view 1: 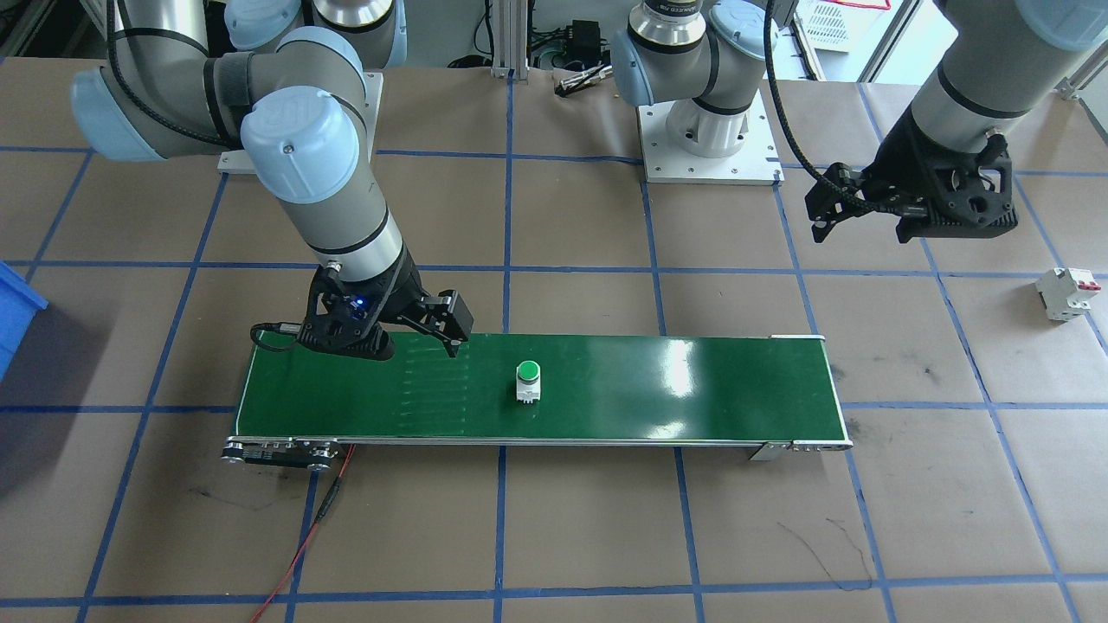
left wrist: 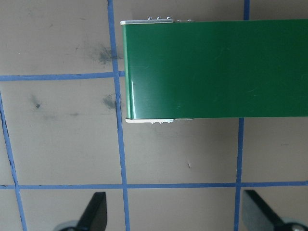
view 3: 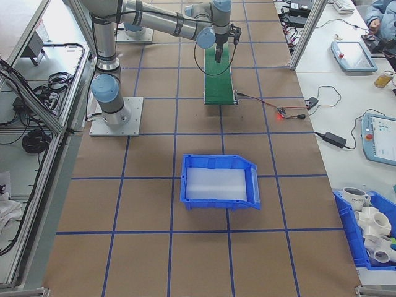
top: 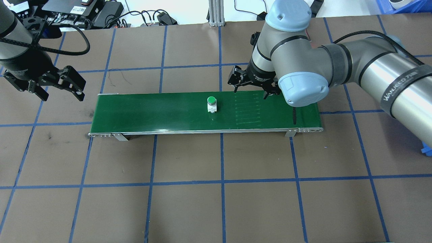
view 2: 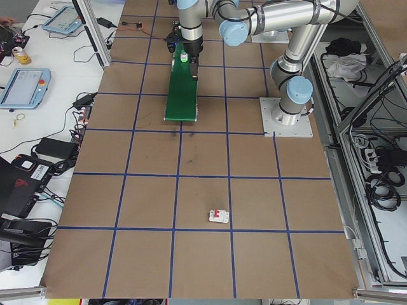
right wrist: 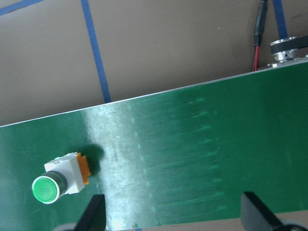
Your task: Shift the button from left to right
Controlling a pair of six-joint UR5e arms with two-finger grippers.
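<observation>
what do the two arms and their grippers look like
Both arms have silver-grey tube links with pale blue joint caps and black bands. A black ribbed cable runs along each. The right arm's forearm carries white lettering. The left gripper and right gripper are black, each with two fingers.

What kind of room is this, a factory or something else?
It looks more like a robotics lab or test cell than a factory: a paper-covered table marked into squares with blue tape, a short green conveyor belt carrying a single button, and side benches with handheld control tablets.
</observation>
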